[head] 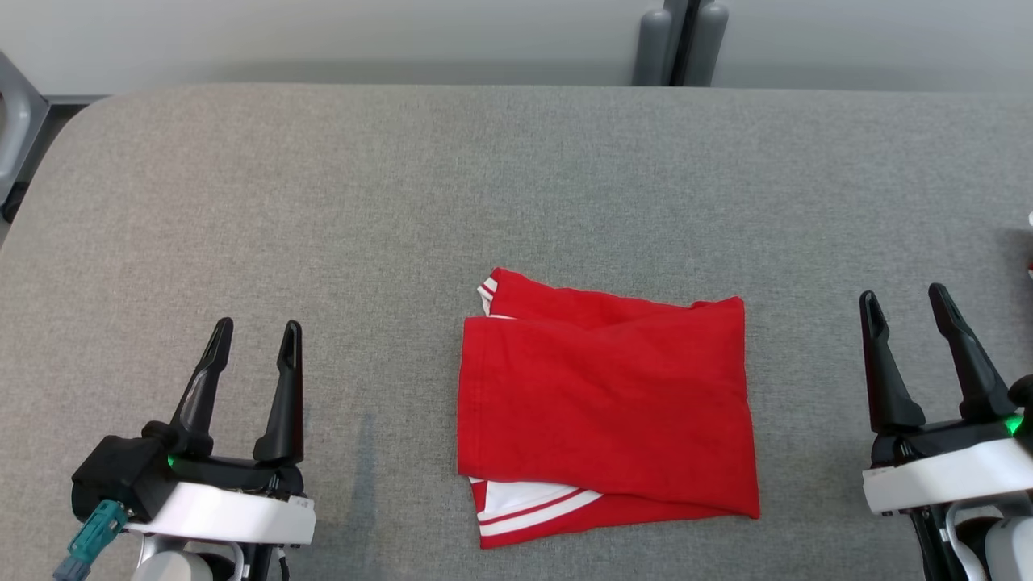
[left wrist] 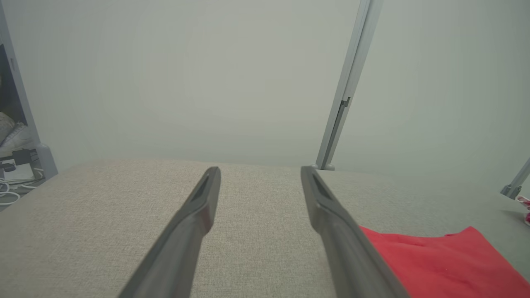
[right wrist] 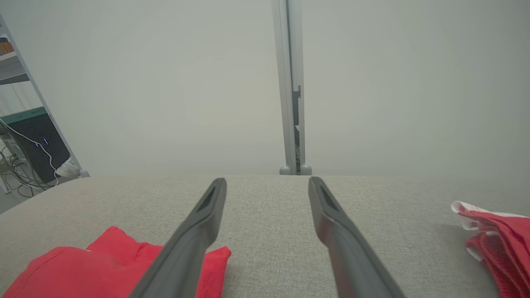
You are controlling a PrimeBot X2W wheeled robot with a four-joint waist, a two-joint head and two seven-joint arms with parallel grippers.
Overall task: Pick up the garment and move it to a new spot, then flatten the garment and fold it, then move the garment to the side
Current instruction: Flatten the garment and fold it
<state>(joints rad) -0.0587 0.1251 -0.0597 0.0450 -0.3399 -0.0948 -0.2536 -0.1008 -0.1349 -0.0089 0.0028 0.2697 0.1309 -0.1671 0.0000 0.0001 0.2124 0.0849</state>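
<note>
A red garment (head: 605, 395) with white stripes lies folded into a rough square in the middle of the grey table (head: 339, 210). Its white-striped hem shows at the near left corner. My left gripper (head: 255, 337) stands open at the lower left, well clear of the cloth, nothing between its fingers. My right gripper (head: 904, 303) stands open at the lower right, also apart from the cloth. The left wrist view shows the garment (left wrist: 439, 265) right of my left gripper (left wrist: 261, 170). The right wrist view has the garment (right wrist: 103, 269) at lower left, beside my right gripper (right wrist: 267, 182).
A second red and white cloth (right wrist: 499, 244) lies at the table's right edge, seen in the right wrist view. A grey post (head: 679, 40) stands behind the table's far edge. A shelf with cables (right wrist: 25, 140) stands off to the left.
</note>
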